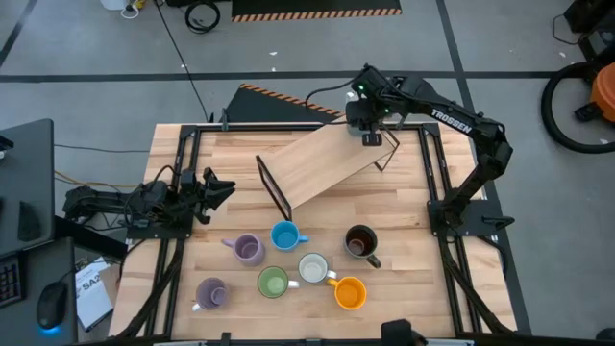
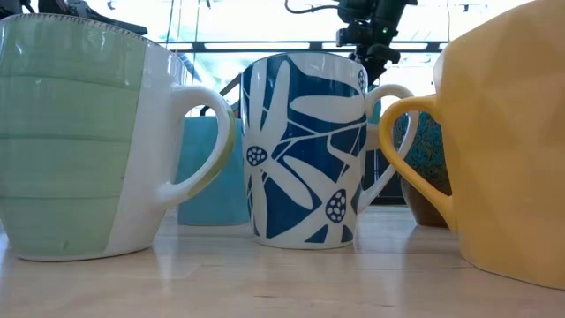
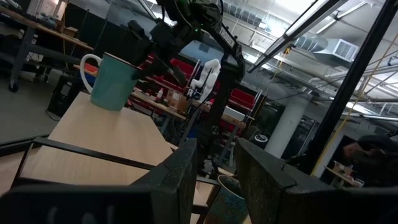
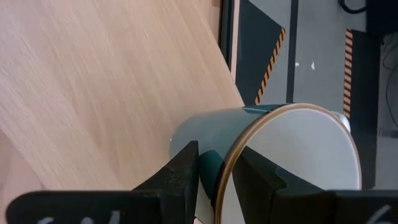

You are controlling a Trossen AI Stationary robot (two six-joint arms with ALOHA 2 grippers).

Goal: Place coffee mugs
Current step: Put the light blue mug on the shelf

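My right gripper [image 4: 217, 155] is over the far right end of a wooden board [image 1: 327, 163] and is shut on a teal mug [image 3: 112, 81] with a white inside and a white handle [image 3: 87, 65]. On the table's near half stand several other mugs: lilac [image 1: 248, 249], blue [image 1: 284, 235], dark brown [image 1: 360, 242], green [image 1: 273, 282], white [image 1: 313, 268], orange [image 1: 350, 292] and a second lilac [image 1: 210, 293]. My left gripper [image 1: 207, 187] waits open at the table's left edge, with nothing between its fingers. My right gripper pinches the teal mug's wall at the rim [image 4: 231, 163], one finger outside [image 4: 180, 168] and one inside [image 4: 255, 177]. The fingers slant down from above. The mug is upright at the board's top; whether its base touches the wood I cannot tell.
The board lies flat on dark metal legs [image 1: 274, 187] in the table's middle. In the low view the green [image 2: 71, 141], blue-patterned white [image 2: 305, 150] and orange [image 2: 512, 141] mugs stand close to the near edge. Bare wood shows at the table's near left and far left.
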